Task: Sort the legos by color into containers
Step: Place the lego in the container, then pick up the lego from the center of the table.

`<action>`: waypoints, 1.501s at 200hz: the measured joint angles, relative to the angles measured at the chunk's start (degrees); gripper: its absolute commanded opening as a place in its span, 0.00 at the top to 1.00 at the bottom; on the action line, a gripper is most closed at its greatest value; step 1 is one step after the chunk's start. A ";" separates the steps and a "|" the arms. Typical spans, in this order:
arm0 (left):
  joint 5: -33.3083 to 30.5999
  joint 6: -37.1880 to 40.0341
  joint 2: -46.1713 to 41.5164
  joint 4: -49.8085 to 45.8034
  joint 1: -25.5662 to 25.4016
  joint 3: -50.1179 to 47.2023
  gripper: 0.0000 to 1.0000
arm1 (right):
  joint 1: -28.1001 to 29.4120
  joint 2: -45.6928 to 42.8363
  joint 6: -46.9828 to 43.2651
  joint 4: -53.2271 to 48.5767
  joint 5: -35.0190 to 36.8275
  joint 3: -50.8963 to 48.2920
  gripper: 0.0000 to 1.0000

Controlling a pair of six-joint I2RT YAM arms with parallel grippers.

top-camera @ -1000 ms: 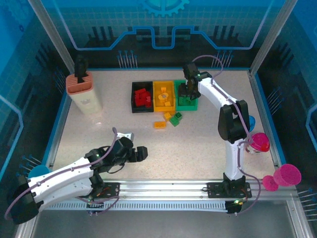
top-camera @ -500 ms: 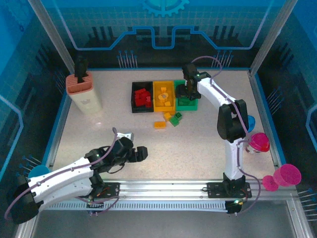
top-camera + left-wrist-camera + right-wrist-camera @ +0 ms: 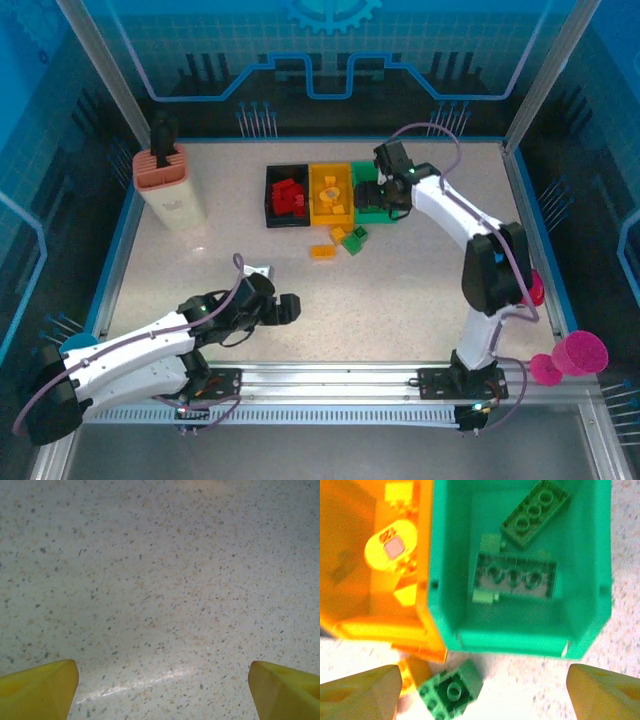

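1. The red bricks point(image 3: 289, 196) lie heaped in the black bin point(image 3: 268, 200), so they cannot be counted from above, and the right arm covers the middle of the green bin point(image 3: 375, 214)
2. In the right wrist view the yellow-orange bin point(image 3: 350, 627) is cut off at the left edge and blurred; one round-topped yellow piece point(image 3: 390, 547) shows inside, the rest is smeared
3. Three bins stand side by side at the far middle of the worktop point(image 3: 420, 290): black, yellow-orange, green from left to right
4. The green bin holds two long green bricks point(image 3: 515, 576) and a small pale green piece point(image 3: 486, 597), too blurred to name
5. Loose on the worktop just in front of the bins are two yellow-orange bricks point(image 3: 322, 251) and what look like two green ones point(image 3: 355, 240); a green cube-like brick point(image 3: 451, 689) lies just outside the green bin's corner
6. The right fingers point(image 3: 360, 692) are spread wide above the green bin, pinching nothing
7. The left fingers point(image 3: 35, 690) are spread wide over bare worktop, well apart from the bins, with their tips cut off at the lower corners
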 measured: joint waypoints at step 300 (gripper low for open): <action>-0.42 11.47 65.77 -12.04 9.92 54.93 0.27 | 9.70 -54.99 9.92 10.45 4.31 -55.76 0.11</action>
